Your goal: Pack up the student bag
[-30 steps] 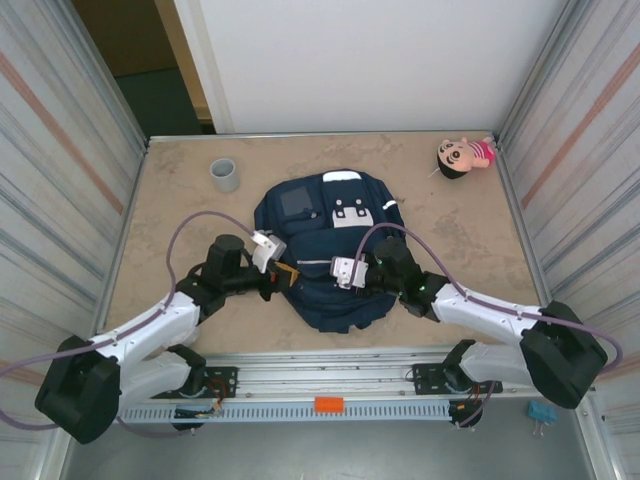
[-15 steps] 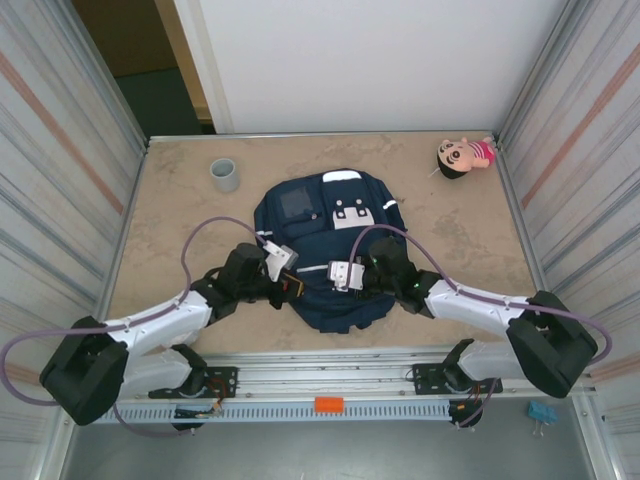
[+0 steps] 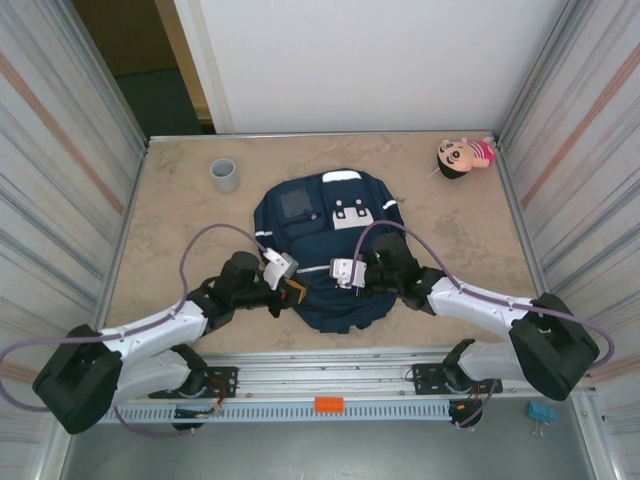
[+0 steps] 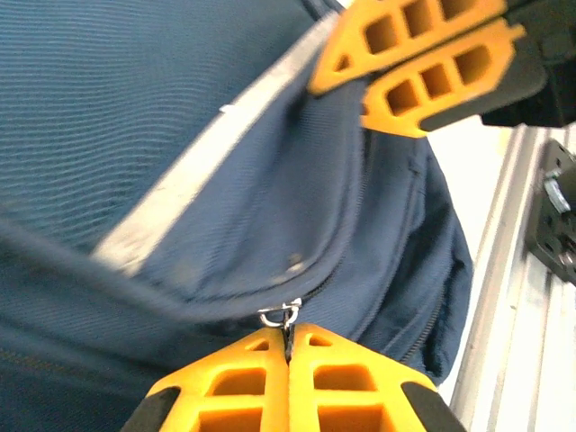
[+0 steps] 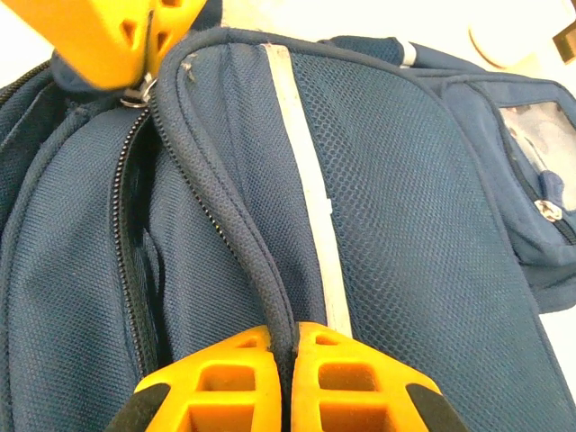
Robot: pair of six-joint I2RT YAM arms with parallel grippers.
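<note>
My left gripper (image 4: 288, 335) was clamped on the zipper pull (image 4: 281, 315) of the student bag (image 3: 320, 215), which lay mid-table near the front rail (image 3: 330, 362). My right gripper (image 5: 283, 340) pinched its piped flap edge (image 5: 236, 216). Bare tabletop (image 3: 170, 215) flanked both sides.

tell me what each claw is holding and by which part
The left claw pinches the backpack by its metal zipper pull. The right claw pinches the backpack's corded seam beside the open zipper.
</note>
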